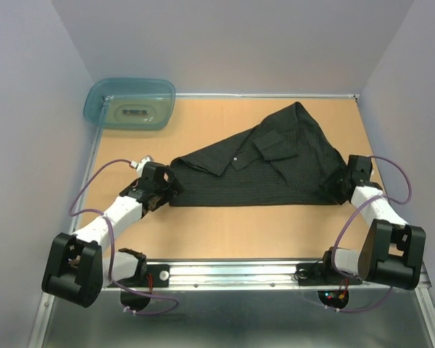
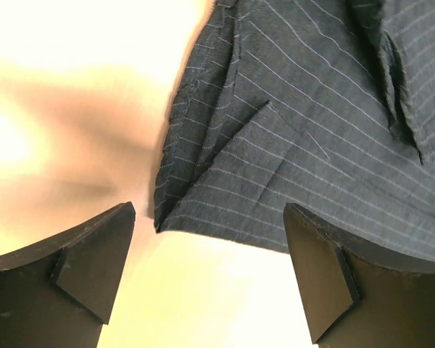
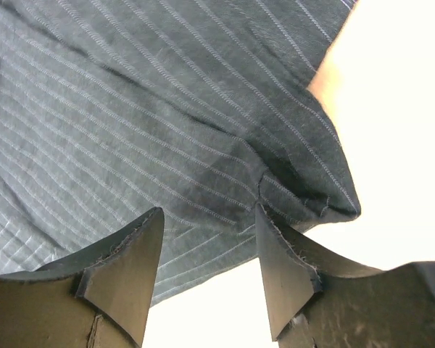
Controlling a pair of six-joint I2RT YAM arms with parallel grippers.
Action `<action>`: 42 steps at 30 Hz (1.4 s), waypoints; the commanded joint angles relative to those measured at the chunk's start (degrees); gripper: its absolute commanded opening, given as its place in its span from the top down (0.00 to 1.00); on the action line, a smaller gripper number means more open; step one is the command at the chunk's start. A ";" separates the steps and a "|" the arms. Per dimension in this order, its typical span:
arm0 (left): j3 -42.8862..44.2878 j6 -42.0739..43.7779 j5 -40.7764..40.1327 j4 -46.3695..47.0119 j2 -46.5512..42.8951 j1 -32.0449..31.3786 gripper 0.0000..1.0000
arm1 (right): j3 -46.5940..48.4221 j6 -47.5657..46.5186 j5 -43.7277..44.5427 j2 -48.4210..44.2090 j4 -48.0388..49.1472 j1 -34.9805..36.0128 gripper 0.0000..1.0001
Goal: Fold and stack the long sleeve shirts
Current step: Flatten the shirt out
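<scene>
One long sleeve shirt (image 1: 275,170), black with thin pinstripes and a collar, lies spread in a rough triangle on the wooden table (image 1: 225,232). My left gripper (image 1: 168,188) sits low at the shirt's left end. In the left wrist view this gripper (image 2: 209,210) is wide open, and the shirt's (image 2: 312,130) corner lies just ahead of the fingertips with bare table between them. My right gripper (image 1: 338,190) is at the shirt's near right corner. In the right wrist view it (image 3: 208,210) is partly open, its tips over the hem of the shirt (image 3: 130,109), with nothing pinched.
A translucent teal tub (image 1: 130,104) stands at the far left corner of the table. White walls close in the table on three sides. A metal rail (image 1: 232,272) with both arm bases runs along the near edge.
</scene>
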 commanded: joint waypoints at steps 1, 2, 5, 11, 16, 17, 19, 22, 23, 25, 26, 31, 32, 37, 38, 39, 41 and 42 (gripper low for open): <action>6.03 8.16 -2.54 -0.37 -3.37 -1.51 0.04 | 7.46 -5.47 2.33 -2.29 -3.81 2.96 0.41; 7.52 9.84 -3.67 -0.28 -3.37 -3.96 0.03 | 8.16 -5.99 2.07 -2.29 -3.81 5.06 0.41; 13.76 17.48 -9.99 1.12 -1.18 -11.50 0.03 | 11.50 -9.67 2.07 -0.71 -3.99 10.43 0.40; 24.57 31.02 -19.85 4.98 11.80 -22.86 0.03 | 13.97 -14.26 2.07 3.94 -4.08 20.97 0.36; 30.46 35.51 -21.17 5.61 21.13 -25.25 0.07 | 14.15 -14.87 2.68 5.88 -4.08 27.22 0.32; 31.44 36.74 -21.61 5.52 22.71 -25.60 0.08 | 14.23 -14.88 3.03 6.14 -4.08 29.66 0.32; 33.80 38.15 -22.49 5.52 26.94 -26.21 0.10 | 14.50 -14.70 3.47 7.37 -4.08 31.96 0.31; 36.44 39.65 -23.98 5.69 31.33 -26.48 0.15 | 14.67 -13.38 3.56 8.34 -4.08 35.65 0.31; 37.06 40.43 -24.51 5.87 33.26 -26.48 0.16 | 14.76 -13.21 3.74 8.43 -4.08 36.19 0.31; 38.73 41.05 -24.78 5.87 35.11 -26.48 0.20 | 15.02 -13.12 4.09 8.69 -4.08 37.16 0.31; 39.26 41.14 -24.78 5.87 35.99 -26.48 0.22 | 15.11 -13.12 4.09 8.70 -4.08 37.68 0.31; 41.55 41.23 -21.27 5.78 39.69 -26.48 0.34 | 15.20 -12.94 2.51 9.84 -3.99 38.13 0.31; 41.73 41.32 -20.74 5.61 40.13 -26.48 0.34 | 15.20 -12.94 2.33 10.19 -3.99 38.30 0.31; 42.61 41.76 -16.35 4.11 40.84 -26.57 0.38 | 15.46 -12.59 2.07 11.59 -3.38 39.18 0.31; 42.43 41.85 -15.56 3.94 40.58 -26.57 0.38 | 15.47 -12.68 2.07 11.77 -3.29 39.27 0.31; 42.17 41.85 -14.16 3.85 40.14 -26.57 0.38 | 15.64 -12.77 2.07 12.12 -3.20 39.27 0.31; 41.47 41.67 -13.88 3.85 40.05 -26.57 0.38 | 15.73 -12.94 2.07 12.56 -3.11 39.44 0.31; 41.29 41.67 -15.10 3.85 40.48 -26.57 0.38 | 15.73 -13.03 2.07 13.00 -3.02 39.36 0.31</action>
